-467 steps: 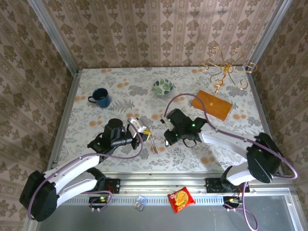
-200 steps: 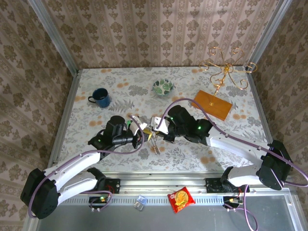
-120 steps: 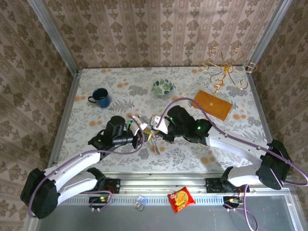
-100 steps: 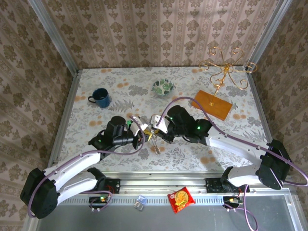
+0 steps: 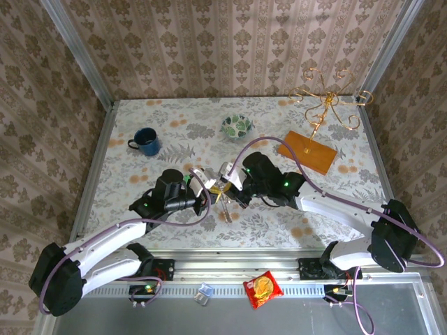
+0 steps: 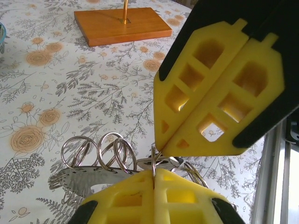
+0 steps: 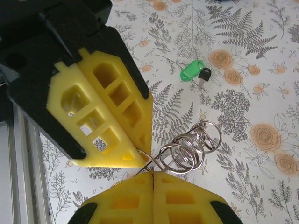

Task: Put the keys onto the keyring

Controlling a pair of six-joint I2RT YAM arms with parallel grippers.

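Left gripper point(image 6: 154, 172) and right gripper point(image 7: 153, 173), both clamped on the keyring point(image 7: 189, 149), should part its coils gently for the keys point(image 6: 77, 179).

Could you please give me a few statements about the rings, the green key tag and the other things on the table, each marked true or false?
1. The left gripper and the right gripper are both shut on the silver rings. True.
2. The green key tag hangs from the rings. False: it lies on the table, apart from the rings, with a small dark key beside it.
3. The blue mug stands on the left half of the table. True.
4. The wooden base lies next to the mug. False: it lies on the table's right side, far from the mug.
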